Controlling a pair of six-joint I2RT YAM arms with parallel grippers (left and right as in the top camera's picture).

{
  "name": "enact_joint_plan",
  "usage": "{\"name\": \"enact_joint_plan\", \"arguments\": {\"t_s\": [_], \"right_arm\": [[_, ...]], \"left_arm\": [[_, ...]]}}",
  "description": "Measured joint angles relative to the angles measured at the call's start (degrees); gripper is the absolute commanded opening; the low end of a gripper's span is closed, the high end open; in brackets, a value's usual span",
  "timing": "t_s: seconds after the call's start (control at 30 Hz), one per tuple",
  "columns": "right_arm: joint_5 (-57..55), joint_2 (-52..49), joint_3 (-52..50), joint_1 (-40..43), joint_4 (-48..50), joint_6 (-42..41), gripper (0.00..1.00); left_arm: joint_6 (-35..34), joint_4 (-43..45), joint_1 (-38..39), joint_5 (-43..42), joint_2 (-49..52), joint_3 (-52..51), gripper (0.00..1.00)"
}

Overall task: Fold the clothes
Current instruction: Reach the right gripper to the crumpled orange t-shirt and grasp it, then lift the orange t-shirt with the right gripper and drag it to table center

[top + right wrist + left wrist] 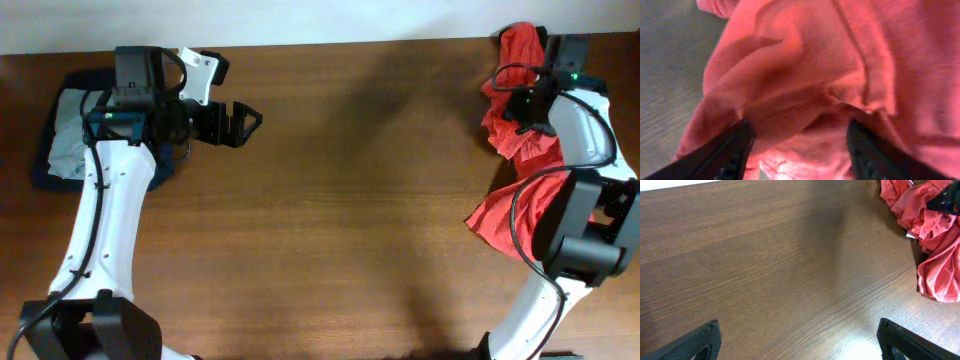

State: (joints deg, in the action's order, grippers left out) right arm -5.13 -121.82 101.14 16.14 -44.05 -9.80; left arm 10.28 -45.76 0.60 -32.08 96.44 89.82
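"Brown wood of the table [350, 220] lies bare from the left arm across to the red heap, with wide room between the two arms. Where do the garments sit?"

"At the edges. The red-orange clothes [512, 215] are heaped along the right edge, from the far corner down past the right arm, which hides part of the heap. At the left edge a pale grey-blue garment [68, 135] lies flat on a dark navy one [45, 178], both partly under the left arm."

"And the pincers?"

"The left gripper [250, 130] hangs over bare wood just beside that stack, jaws spread wide, holding nothing. The right gripper [799, 134] is down in the red heap. Its jaws stand apart with a raised fold of cloth between them, and the fold is not pinched."

"Does one view add to another?"

"Overhead, the right gripper's fingers show against the cloth, and the right wrist view shows them from close up. The left wrist view looks across open table to the red heap at its far right."
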Motion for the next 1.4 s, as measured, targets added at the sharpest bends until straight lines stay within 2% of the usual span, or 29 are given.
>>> {"name": "enact_joint_plan", "arguments": {"t_s": [0.07,0.2,0.27,0.37,0.73,0.8,0.87,0.9,0.93,0.97,1.17,1.4], "right_arm": [[0.48,-0.94,0.00,0.00,0.48,-0.09,0.64],[1.46,-2.49,0.00,0.00,1.75,-0.09,0.38],[1.64,-2.75,0.00,0.00,2.19,-0.52,0.20],[1.99,-2.75,0.02,0.00,2.29,-0.37,0.04],[3.96,1.51,7.63,0.00,-8.26,0.68,0.04],[6.29,3.96,11.30,0.00,-11.74,2.19,0.04],[9.01,6.45,15.50,-0.07,-15.10,3.80,0.04],[10.71,8.00,18.05,-0.15,-16.76,4.72,0.04],[12.28,9.18,20.33,-0.24,-18.03,5.53,0.04],[14.86,10.78,23.37,-0.48,-19.93,7.26,0.04],[25.99,17.62,38.45,-5.53,-28.63,14.12,0.04],[29.18,21.24,48.87,-14.82,-33.20,15.82,0.04]], "left_arm": [[0.00,0.09,0.00,0.00,0.00,0.00,0.99],[0.00,0.09,0.00,0.09,0.00,-0.02,0.99],[0.00,0.09,0.00,0.20,0.00,0.00,0.99],[0.00,0.22,0.00,0.20,0.00,0.00,0.99],[0.00,2.12,-0.02,0.22,0.00,0.00,0.98],[-0.11,3.06,0.00,0.22,0.00,0.00,0.84],[-0.33,4.31,-0.02,0.22,0.00,0.00,0.80],[-0.22,5.01,0.00,0.22,0.00,0.00,0.80],[-0.22,5.68,-0.02,0.20,0.00,0.00,0.96],[-0.17,6.36,0.00,0.17,0.00,0.00,0.99],[-2.25,10.10,-0.15,-1.86,0.00,0.00,0.99],[-2.82,11.10,-1.62,-3.02,0.00,1.60,0.99]]}}
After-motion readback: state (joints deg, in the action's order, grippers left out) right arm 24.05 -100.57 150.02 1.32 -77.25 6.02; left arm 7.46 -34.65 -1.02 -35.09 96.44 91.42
